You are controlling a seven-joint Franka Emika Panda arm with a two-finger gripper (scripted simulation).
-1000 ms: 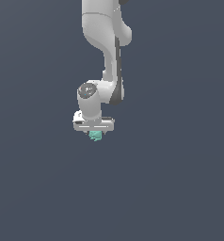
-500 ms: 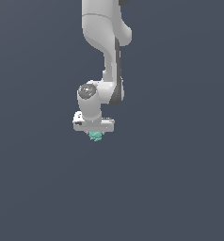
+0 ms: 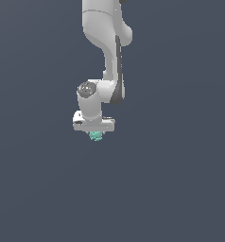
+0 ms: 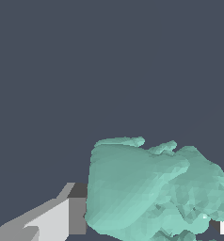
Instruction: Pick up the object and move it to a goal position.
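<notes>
Object (image 4: 151,188) first: in the wrist view it fills the near part of the picture, a teal-green lump with a bumpy, faceted skin, paler and smoother on one broad flank and more crumpled and knobbly on the other, with small ridges along its upper edge. A white and grey finger (image 4: 62,219) presses against one flank, and a sliver of another white finger shows at the opposite edge, so the gripper (image 4: 149,221) is closed on the blob with its fingers only a blob's width apart.

In the exterior view the object (image 3: 96,136) is a small teal nub hanging directly beneath the white gripper (image 3: 95,133), clearly narrower than the gripper's crossbar and touching nothing else; only its lower part shows below the hand. The gripper points straight down. Above it the white arm (image 3: 107,47) rises to the top of the picture, with a round grey joint cap toward the exterior view's left and a dark seam down the forearm. Beyond all this lies a flat, dark slate-blue backdrop (image 3: 180,165).
</notes>
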